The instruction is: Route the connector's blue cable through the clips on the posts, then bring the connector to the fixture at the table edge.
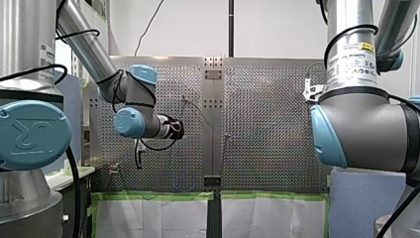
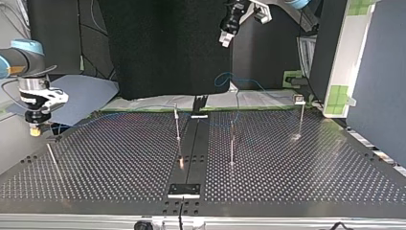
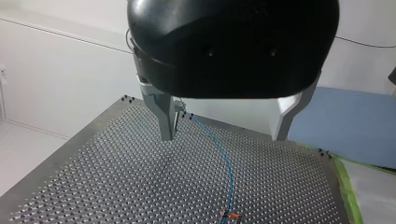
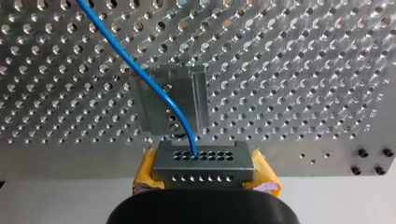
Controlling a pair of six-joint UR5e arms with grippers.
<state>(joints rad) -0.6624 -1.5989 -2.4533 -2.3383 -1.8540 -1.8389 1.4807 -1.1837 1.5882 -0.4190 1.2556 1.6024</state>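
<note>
While my right gripper (image 4: 205, 173) clamps the connector (image 4: 201, 161), square it to the fixture (image 4: 198, 98) just ahead, blue cable (image 4: 112, 42) slack; my left gripper (image 3: 223, 137) hangs spread.

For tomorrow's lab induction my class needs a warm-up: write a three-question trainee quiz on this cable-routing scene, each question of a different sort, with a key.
1. True or false: my right hand is shut on the connector.
2. What colour is the cable leaving the connector? A red, B blue, C black.
3. Fill in: my left hand has its metal fingers ____, holding nothing.
Key: 1 true; 2 B; 3 open.
</note>
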